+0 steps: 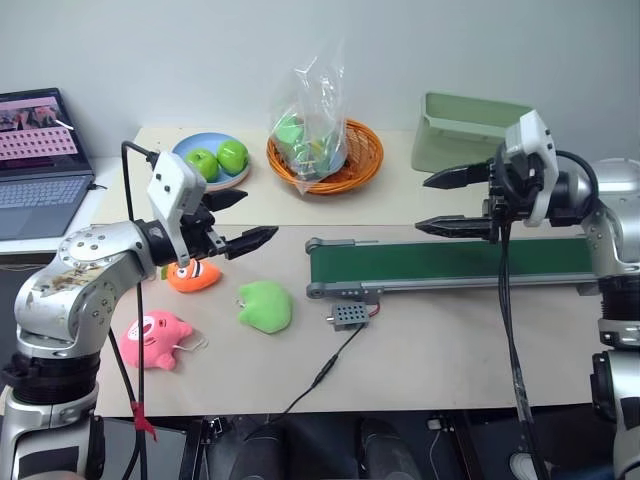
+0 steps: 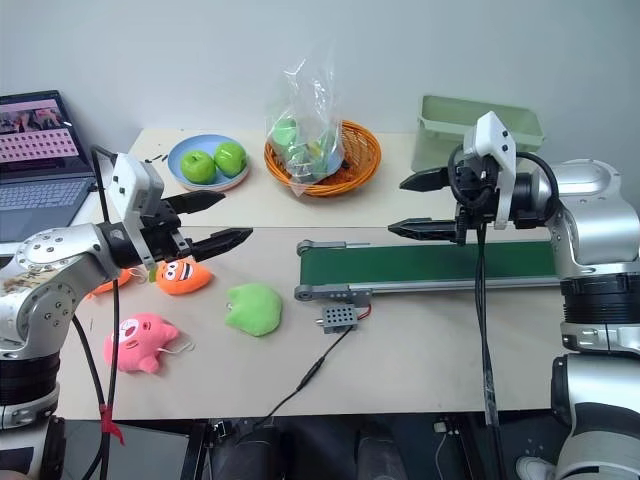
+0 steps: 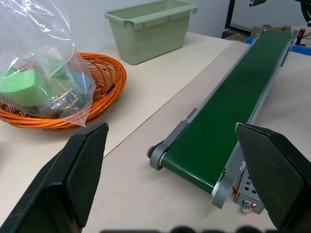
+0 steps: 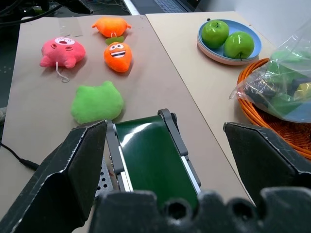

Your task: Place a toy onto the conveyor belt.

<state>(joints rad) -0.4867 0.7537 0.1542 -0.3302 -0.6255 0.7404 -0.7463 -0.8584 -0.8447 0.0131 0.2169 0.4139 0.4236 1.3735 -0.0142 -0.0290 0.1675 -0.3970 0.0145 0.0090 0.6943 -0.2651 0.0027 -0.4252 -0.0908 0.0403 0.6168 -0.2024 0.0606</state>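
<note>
Orange toy point(image 4: 112, 25) lies on the table point(image 1: 450, 340) at the far left end of the toy cluster, just past the carrot plush point(image 4: 118, 56); in the head views it's mostly hidden behind the left arm, so prob. the orange sliver by the left gripper. Pink plush point(image 1: 152, 339) and green plush point(image 1: 265, 305) lie near, all apart from each other. Conveyor belt point(image 1: 450, 265) runs to the right of the toys, bare, w/ a small grey box point(image 1: 347, 316) touching its near end. L gripper point(image 1: 238, 220) hovers above the carrot plush, fingers spread wide, nothing in them. R gripper point(image 1: 440, 203) hangs over the belt, fingers also apart, empty. Behind: plate point(image 1: 190, 150) w/ 2 apples point(image 1: 218, 158), wicker basket point(image 1: 350, 165) holding a bag point(image 1: 312, 115), green bin point(image 1: 455, 135), laptop point(image 1: 40, 165)
</note>
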